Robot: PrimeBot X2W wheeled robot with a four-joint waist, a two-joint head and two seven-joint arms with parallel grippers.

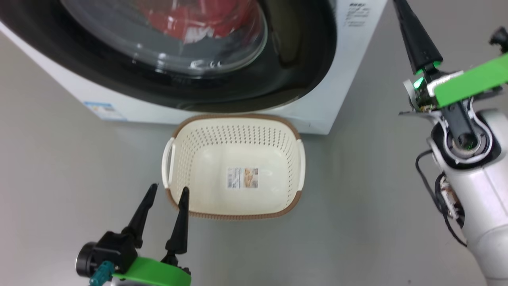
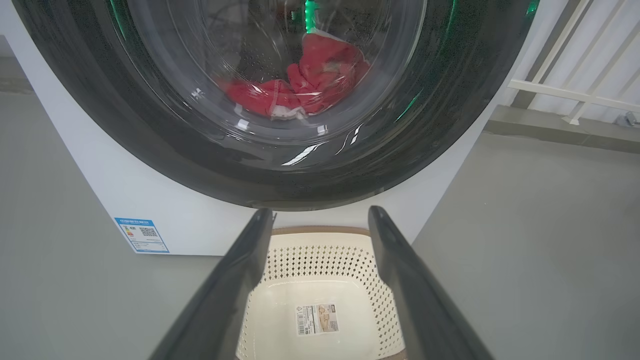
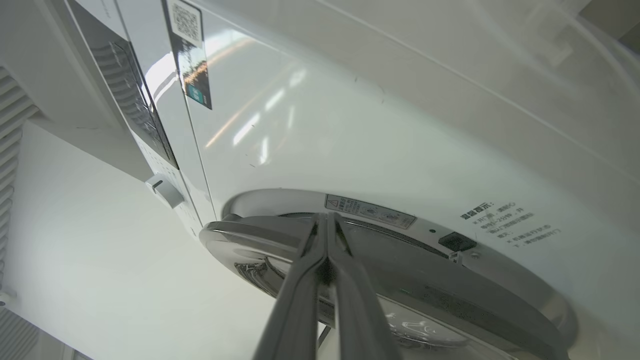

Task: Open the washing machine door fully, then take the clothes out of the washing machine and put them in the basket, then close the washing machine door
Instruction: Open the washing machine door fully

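The washing machine (image 1: 317,107) fills the top of the head view. Its black-rimmed door (image 1: 301,59) shows the red clothes (image 1: 186,18) behind the glass. In the right wrist view the door (image 3: 450,295) stands a little off the white front, baring a latch socket. My right gripper (image 3: 326,217) is shut, its tips at the door's silvery edge; it shows again as the right gripper (image 1: 403,12) by the machine's right corner. The cream basket (image 1: 238,167) sits on the floor before the machine, nothing in it but a label. My left gripper (image 1: 168,190) hangs open at its near left corner.
Grey floor (image 1: 357,206) lies all around the basket. My pale right forearm (image 1: 472,190) with cables stands at the right edge. A blue sticker (image 2: 141,235) marks the machine's lower left front. White railings (image 2: 575,90) and a low step stand to the machine's right.
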